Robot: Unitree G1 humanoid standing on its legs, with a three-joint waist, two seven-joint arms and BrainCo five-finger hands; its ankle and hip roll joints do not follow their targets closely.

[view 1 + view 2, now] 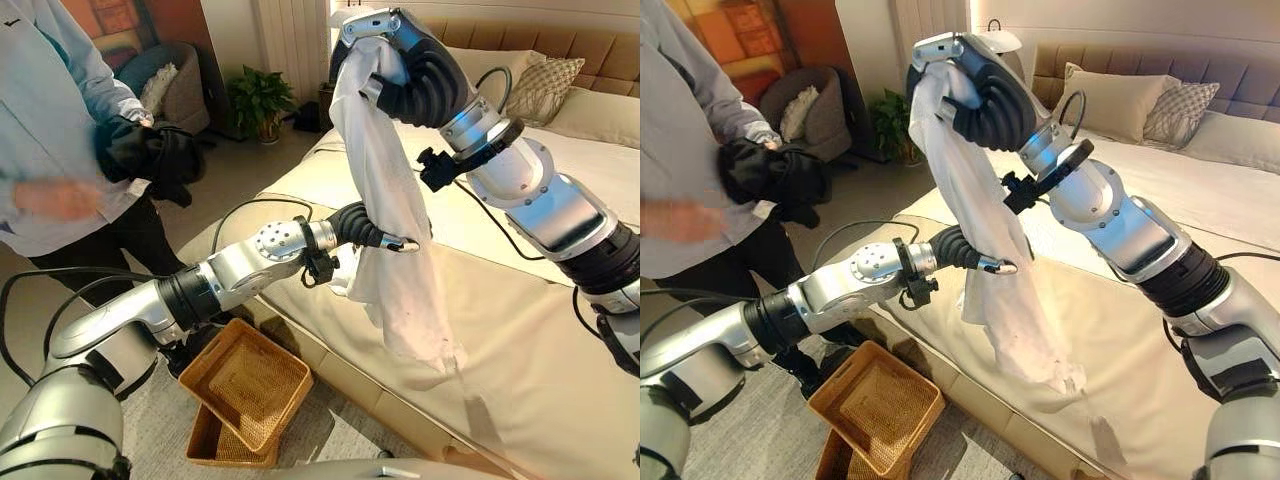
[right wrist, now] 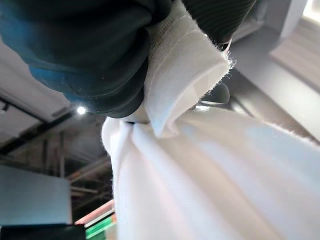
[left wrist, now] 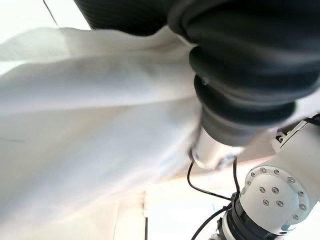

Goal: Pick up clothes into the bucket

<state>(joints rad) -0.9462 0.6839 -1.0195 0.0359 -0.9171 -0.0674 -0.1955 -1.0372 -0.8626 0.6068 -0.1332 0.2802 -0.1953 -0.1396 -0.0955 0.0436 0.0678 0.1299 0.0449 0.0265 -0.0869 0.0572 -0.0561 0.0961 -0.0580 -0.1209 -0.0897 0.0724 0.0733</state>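
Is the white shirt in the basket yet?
No. The shirt hangs from the right hand above the bed; the basket sits on the floor, empty.

White garment point(image 2: 210, 170) bunched under the dark-covered right robot hand point(image 2: 90, 50)

You see the garment point(image 1: 385, 200) hanging above the bed's point(image 1: 520, 370) near edge, the baskets point(image 1: 243, 385) on the floor at seven o'clock, a person point(image 1: 60, 150) at ten o'clock, pillows point(image 1: 545, 85) at one o'clock.
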